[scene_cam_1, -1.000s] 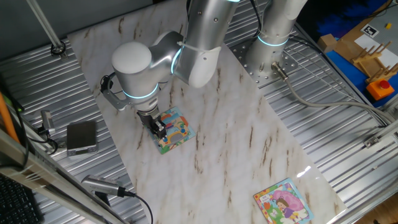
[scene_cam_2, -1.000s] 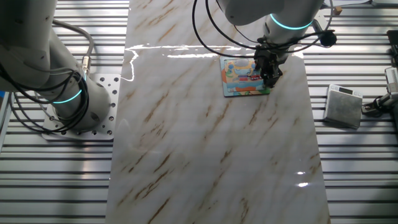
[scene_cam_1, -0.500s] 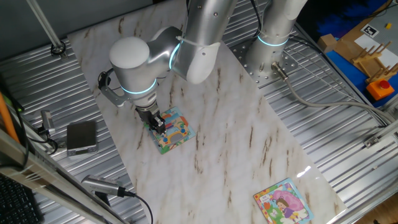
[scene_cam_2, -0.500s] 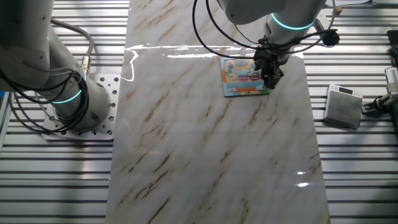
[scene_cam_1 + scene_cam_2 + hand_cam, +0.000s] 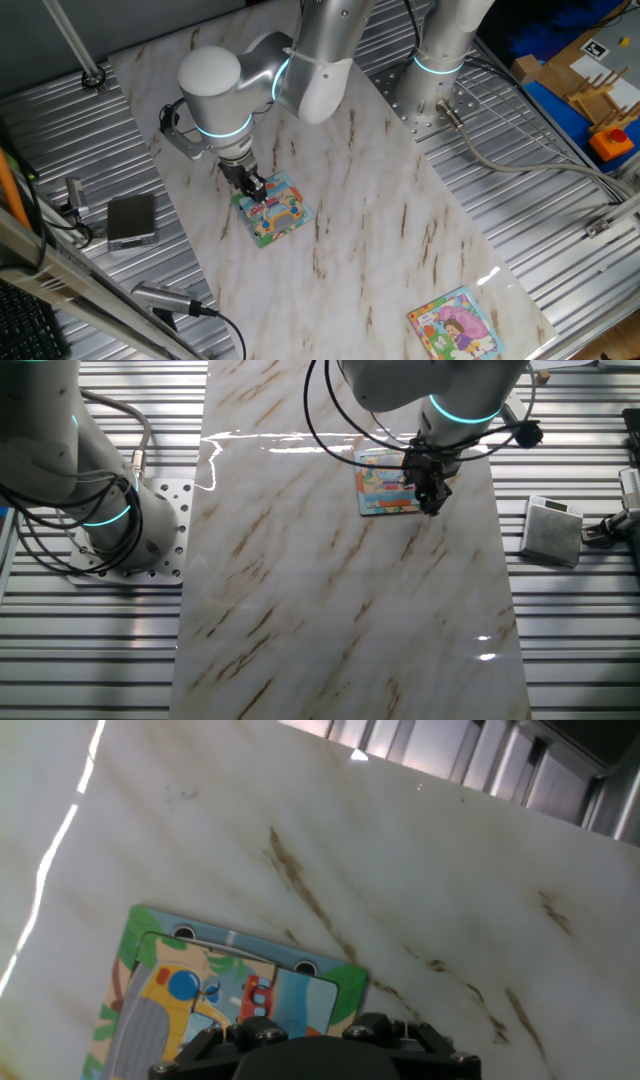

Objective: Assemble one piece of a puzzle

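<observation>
The puzzle (image 5: pixel 275 212) lies flat on the marble table, a small square board with a teal and green border and a yellow-and-red cartoon picture. It also shows in the other fixed view as the puzzle (image 5: pixel 386 483) and in the hand view as the puzzle (image 5: pixel 190 995). My gripper (image 5: pixel 256 189) hangs just above the board's left corner, its dark fingers pointing down. From the other side the gripper (image 5: pixel 431 499) sits at the board's right edge. Only its black housing (image 5: pixel 315 1055) fills the bottom of the hand view, so the fingertips are hidden. The piece does not show on its own anywhere.
A second square puzzle with a pink-dressed girl (image 5: pixel 455 323) lies at the near corner of the table. A grey box (image 5: pixel 131 220) rests on the ribbed metal beside the table. A second arm's base (image 5: pixel 110 510) stands at the far side. A blue surface sits at the right.
My gripper has drawn up and back from the puzzle's surface toward its left corner. The puzzle itself has stayed in place.
</observation>
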Robot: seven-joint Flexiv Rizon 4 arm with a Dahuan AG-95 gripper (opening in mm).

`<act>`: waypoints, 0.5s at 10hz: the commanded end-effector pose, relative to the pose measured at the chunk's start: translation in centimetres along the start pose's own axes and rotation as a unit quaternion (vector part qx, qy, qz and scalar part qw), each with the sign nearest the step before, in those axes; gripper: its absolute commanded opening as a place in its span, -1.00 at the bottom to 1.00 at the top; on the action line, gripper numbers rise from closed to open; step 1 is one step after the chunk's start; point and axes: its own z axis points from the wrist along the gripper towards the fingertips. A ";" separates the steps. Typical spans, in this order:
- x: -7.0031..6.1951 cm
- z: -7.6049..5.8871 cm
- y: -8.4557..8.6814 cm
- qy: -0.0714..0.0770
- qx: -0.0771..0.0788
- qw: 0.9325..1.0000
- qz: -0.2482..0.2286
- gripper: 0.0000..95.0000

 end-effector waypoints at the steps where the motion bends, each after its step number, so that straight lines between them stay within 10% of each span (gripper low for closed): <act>1: 0.1 0.3 0.0 0.000 0.001 1.000 0.000 0.20; 5: 0.2 0.8 -0.1 -0.002 0.001 1.000 0.002 0.20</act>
